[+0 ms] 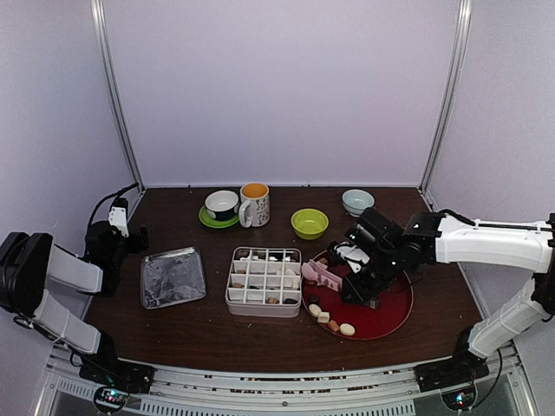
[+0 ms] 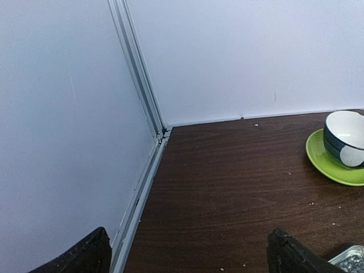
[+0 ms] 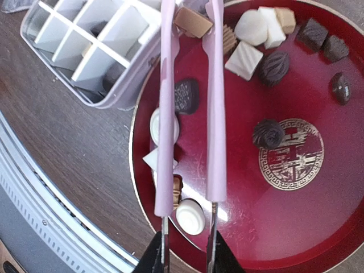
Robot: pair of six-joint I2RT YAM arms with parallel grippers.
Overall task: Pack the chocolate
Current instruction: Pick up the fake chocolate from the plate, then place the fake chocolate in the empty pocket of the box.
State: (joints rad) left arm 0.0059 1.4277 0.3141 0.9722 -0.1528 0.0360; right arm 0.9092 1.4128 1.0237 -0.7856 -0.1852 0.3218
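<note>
While the right fingers (image 3: 151, 260) squeeze the pink tongs (image 3: 215, 102) over the red plate (image 3: 296, 227), the tongs' two arms run close together and nearly parallel. A tan piece of chocolate (image 3: 192, 21) sits between their tips, just beside the rim of the box (image 3: 122, 34); whether it is lifted off the plate I cannot tell.

More chocolate lies loose on the plate. White and cream cubes and several dark pieces lie towards one rim, a dark ribbed round sits by the gold emblem, and white rounds and a small brown piece lie under the tongs near the plate's edge. Some cells of the divided box hold pieces too. The box rests on the surface (image 1: 199, 334), right against the plate's left side.

The left fingers (image 2: 85, 256) stand wide apart, holding nothing, near the rear left corner of the surface, not far from a cup (image 2: 346, 136) on a green saucer (image 2: 327, 165). A silver lid (image 1: 172, 277) lies left of the box.
</note>
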